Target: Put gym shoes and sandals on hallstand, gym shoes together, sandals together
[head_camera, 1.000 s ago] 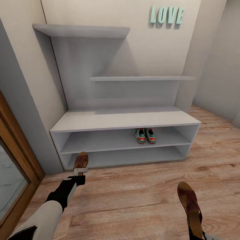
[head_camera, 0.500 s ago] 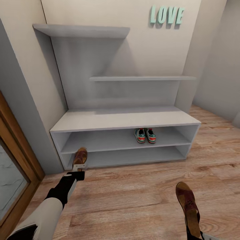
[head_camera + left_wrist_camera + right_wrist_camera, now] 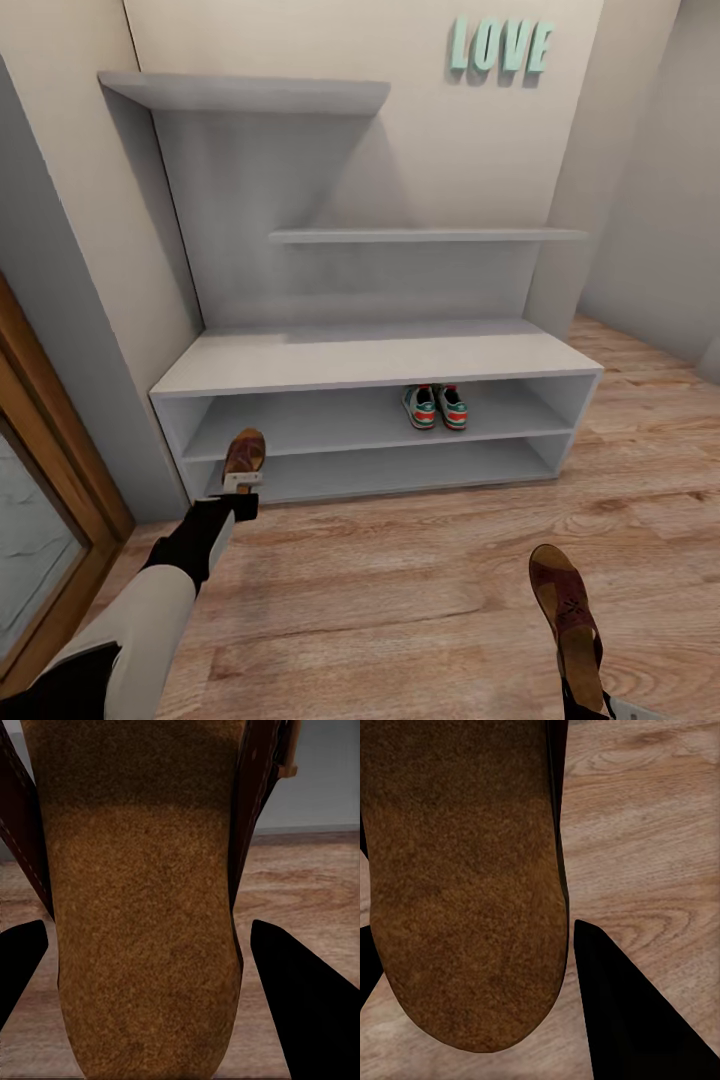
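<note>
Room: a corridor with a cream wall, the word LOVE [image 3: 500, 45] in green letters at the upper right of the head view, and a wood door frame [image 3: 45, 440] down the left edge.

Floor: the corridor floor [image 3: 420, 590] is light brown planks across the lower half of the picture.

Rack: the shoe rack [image 3: 380, 360] is big and grey, in the middle of the picture, with a long bench top, two low shelves and two wall shelves above.

Gym shoes: the gym shoes [image 3: 436, 407] sit side by side on the upper low shelf, right of the middle. That part looks done.

Left sandal: the left gripper [image 3: 236, 492] holds one sandal [image 3: 244, 454] by its heel end. Its fingers [image 3: 300, 982] are closed on the sides of the sole.

Key spot: this sandal points long-ways at the rack, toe first. Its toe is just at the front edge of the low shelves, near the rack's left end. I cannot tell if it touches yet.

Right sandal: the right gripper [image 3: 590, 706] grips the other sandal [image 3: 568, 620] by the heel, at the lower right, over the floor and well apart from the rack.

Nearer arm: the left one, so it likely goes first.

Next move: push the left sandal straight in onto a shelf, then bring the right one beside it.
</note>
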